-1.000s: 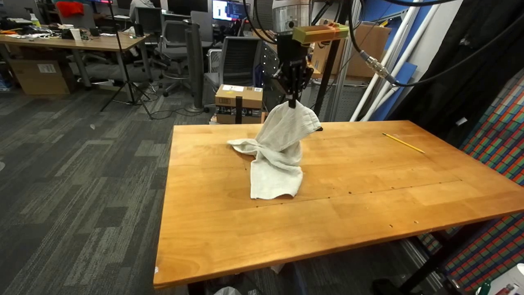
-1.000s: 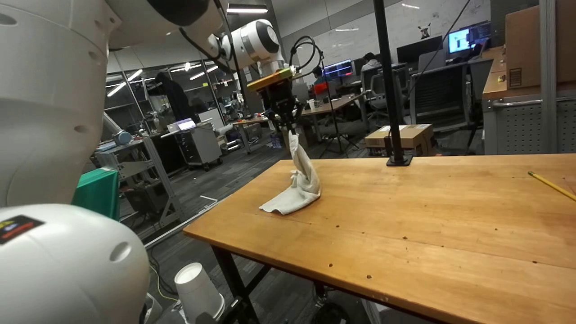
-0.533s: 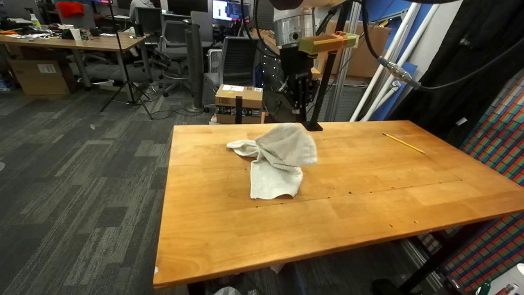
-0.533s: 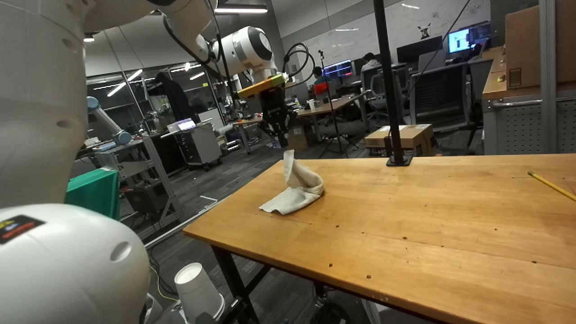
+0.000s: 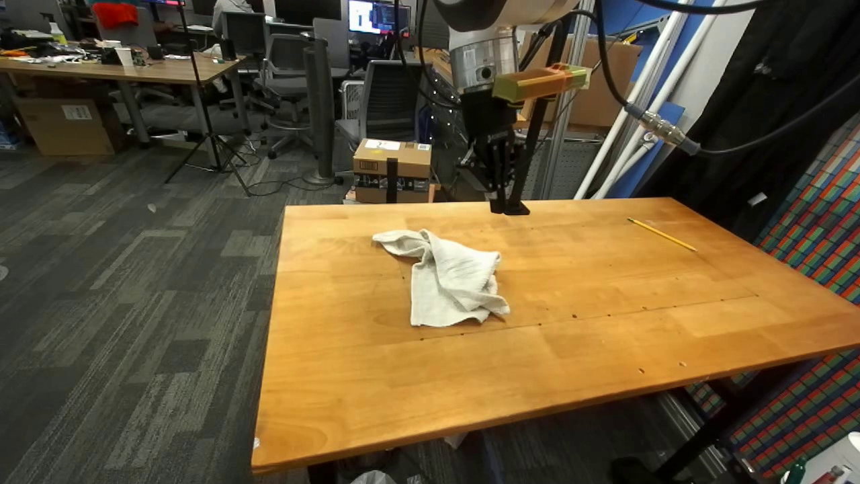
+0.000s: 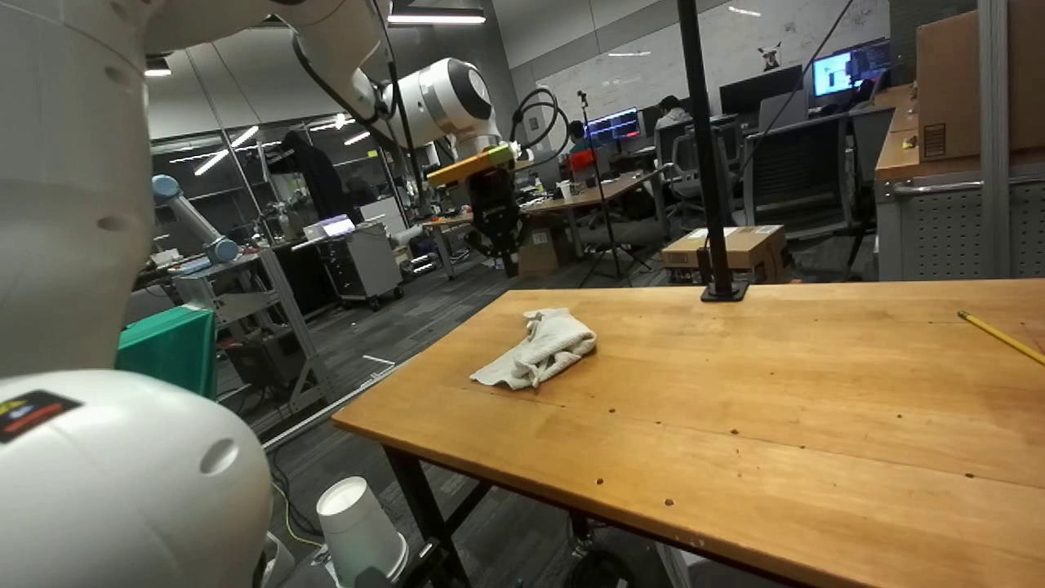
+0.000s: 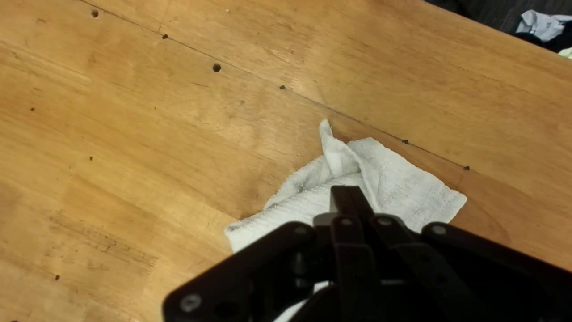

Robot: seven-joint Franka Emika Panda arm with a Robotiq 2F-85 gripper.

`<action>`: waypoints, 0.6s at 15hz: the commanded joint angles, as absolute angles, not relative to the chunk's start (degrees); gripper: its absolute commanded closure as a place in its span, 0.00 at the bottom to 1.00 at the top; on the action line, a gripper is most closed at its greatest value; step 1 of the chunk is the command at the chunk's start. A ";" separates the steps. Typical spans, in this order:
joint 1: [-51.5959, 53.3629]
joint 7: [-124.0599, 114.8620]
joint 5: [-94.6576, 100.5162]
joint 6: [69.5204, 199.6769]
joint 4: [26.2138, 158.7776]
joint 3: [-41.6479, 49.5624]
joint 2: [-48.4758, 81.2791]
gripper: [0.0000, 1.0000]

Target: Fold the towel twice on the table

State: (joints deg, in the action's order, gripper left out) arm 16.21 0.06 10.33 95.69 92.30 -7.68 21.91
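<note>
The hand point(image 5: 498, 207) hangs, pointing down, at the end of the white arm point(image 6: 441, 98), raised above the level of the bench point(image 5: 605, 329). Wrist view: its fingertips point(image 7: 340, 195) pressed together, side by side. Off-white towel point(image 5: 451, 282) on the bench, lower than the hand and apart from it; a gap shows in both exterior views. Seen from the wrist, the towel spreads underneath and ahead of the fingertips, part of it hidden behind the hand itself. Towel rumpled, one layer flopped loosely over another, edges skewed. A thin twisted corner pokes out ahead of the hand, near a dark seam point(image 7: 339, 112) in the bench; next to it, a flatter stretch with a fairly straight edge lies down on the bench. In an exterior view a gathered tail of towel runs off to one side. Yellow-green block point(image 5: 537, 82) fixed just above the hand. Black post point(image 6: 707, 147) stands on the bench on a flat foot, off to one side of the hand; yellow pencil point(image 5: 662, 234) lies farther out on that same side, well apart from both hand and towel. Cardboard box point(image 5: 410, 168) sits past the bench edge, well apart from the hand.
</note>
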 commanded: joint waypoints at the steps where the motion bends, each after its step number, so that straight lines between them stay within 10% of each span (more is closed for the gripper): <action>1: 15.81 -0.34 11.26 95.33 94.45 -8.39 19.48 0.99; 9: 14.98 0.08 11.09 97.54 96.76 -8.25 17.85 0.98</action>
State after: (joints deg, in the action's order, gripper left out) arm 15.94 0.07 10.33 95.92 93.98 -7.70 20.65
